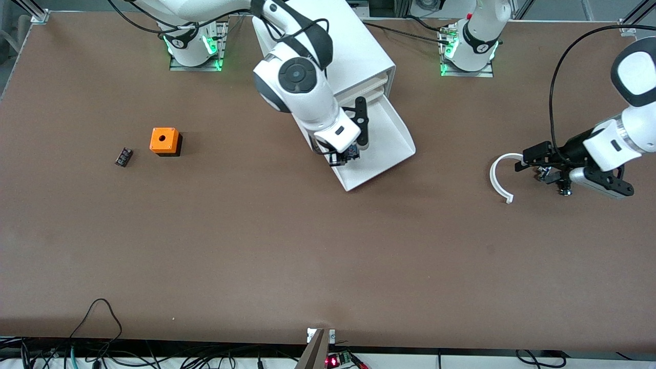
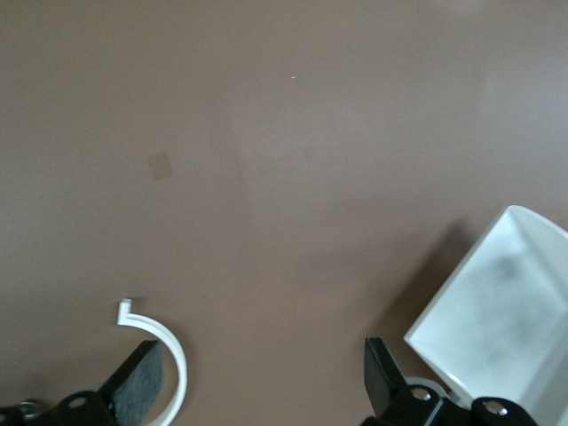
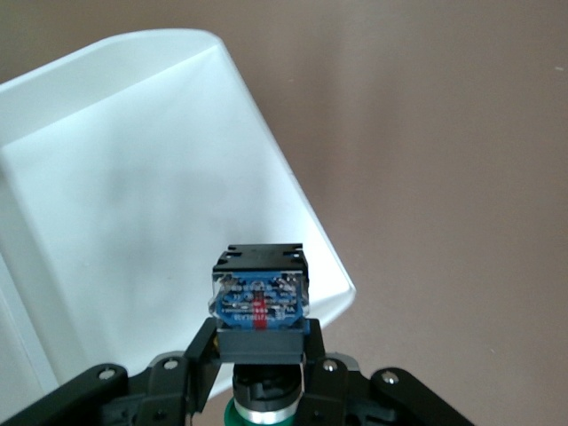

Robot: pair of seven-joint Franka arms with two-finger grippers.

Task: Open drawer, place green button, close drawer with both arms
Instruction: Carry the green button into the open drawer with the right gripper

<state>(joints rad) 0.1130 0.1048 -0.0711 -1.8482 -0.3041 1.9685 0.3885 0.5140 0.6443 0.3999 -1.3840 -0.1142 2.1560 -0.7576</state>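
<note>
The bottom drawer (image 1: pixel 394 138) of the white cabinet (image 1: pixel 353 51) is pulled out toward the front camera, its tray bare. My right gripper (image 1: pixel 347 154) is shut on the button (image 1: pixel 350 151) and holds it over the drawer's front lip. In the right wrist view the button (image 3: pixel 259 297) shows its black and blue body up and its green cap (image 3: pixel 257 413) down between the fingers, over the drawer (image 3: pixel 133 195). My left gripper (image 1: pixel 533 161) is open, high over the table toward the left arm's end, beside a white curved strip (image 1: pixel 499 177). The left wrist view shows the drawer's corner (image 2: pixel 501 328).
An orange cube with a round hole (image 1: pixel 164 141) and a small all-black part (image 1: pixel 123 157) lie toward the right arm's end of the table. The white strip also shows in the left wrist view (image 2: pixel 169 355).
</note>
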